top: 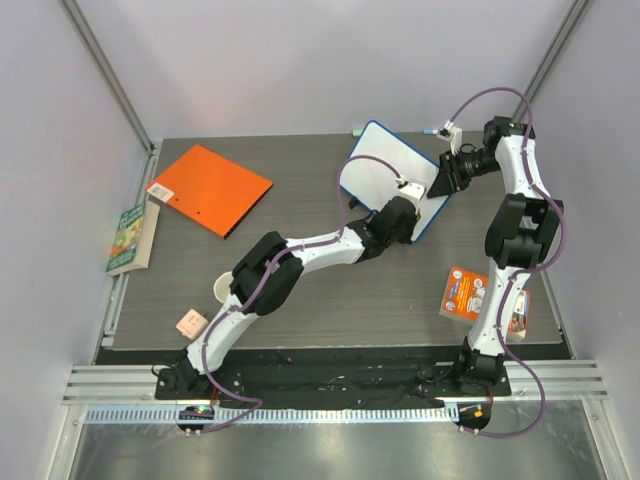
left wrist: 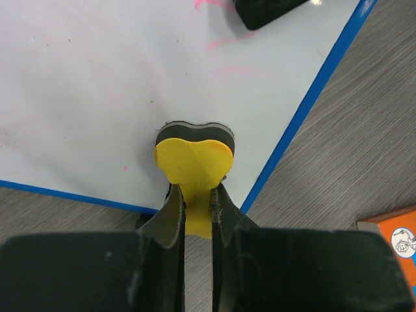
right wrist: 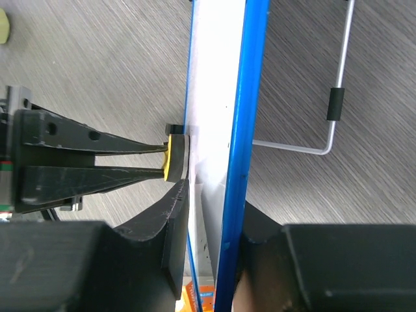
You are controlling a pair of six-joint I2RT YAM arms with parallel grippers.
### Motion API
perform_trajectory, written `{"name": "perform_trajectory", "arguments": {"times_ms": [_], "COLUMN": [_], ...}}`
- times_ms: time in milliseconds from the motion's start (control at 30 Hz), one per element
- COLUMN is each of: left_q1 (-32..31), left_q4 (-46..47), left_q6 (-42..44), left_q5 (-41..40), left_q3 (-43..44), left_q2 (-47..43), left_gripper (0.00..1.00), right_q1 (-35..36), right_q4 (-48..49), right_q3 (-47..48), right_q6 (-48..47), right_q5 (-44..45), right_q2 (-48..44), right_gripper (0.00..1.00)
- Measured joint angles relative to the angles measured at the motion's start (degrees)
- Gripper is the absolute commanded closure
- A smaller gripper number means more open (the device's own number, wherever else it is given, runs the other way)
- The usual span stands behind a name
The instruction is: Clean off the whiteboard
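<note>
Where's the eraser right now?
In the left wrist view, the yellow eraser sits pinched in the left gripper, pressed against the whiteboard near its blue-rimmed corner.

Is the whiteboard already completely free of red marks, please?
No, faint pink-red streaks show on the whiteboard beyond the yellow eraser.

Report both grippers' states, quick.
Left gripper: closed on the yellow eraser, which is against the whiteboard.
Right gripper: closed on the whiteboard's edge.
</note>
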Motion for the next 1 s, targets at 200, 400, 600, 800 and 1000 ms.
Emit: {"name": "perform_trajectory", "arguments": {"times_ms": [200, 400, 600, 800, 1000], "left_q1": [-0.1, 0.9, 3.1, 4.8, 4.7], "left_q4": [0.2, 0.1, 1.2, 4.4, 4.5], "left_q6": [-0.2, -1.5, -2.0, -3.0, -3.2], "left_q5": [-0.6, -0.1, 0.4, 1.7, 3.5], "left_q3": [-2.8, -8.8, -12.5, -14.0, -13.5], "left_q2": [-1.4, -5.6, -11.6, -15.8, -15.3], "left_gripper": [1.0, 1.0, 1.0, 1.0, 1.0], "right_q1": [0.0, 0.4, 0.5, 0.5, -0.2], "right_q4": [-0.5, -0.8, -0.9, -1.0, -0.9], "right_q3": [0.0, 0.0, 0.1, 0.1, 0.0], "right_q6": [0.1, 0.1, 0.1, 0.1, 1.3], "right_q5": [-1.3, -2.9, -3.4, -3.4, -3.4], "right_q2": [0.0, -0.3, -0.5, -0.5, -0.5], "right_gripper": [0.67, 0.62, 0.59, 0.58, 0.57]}}
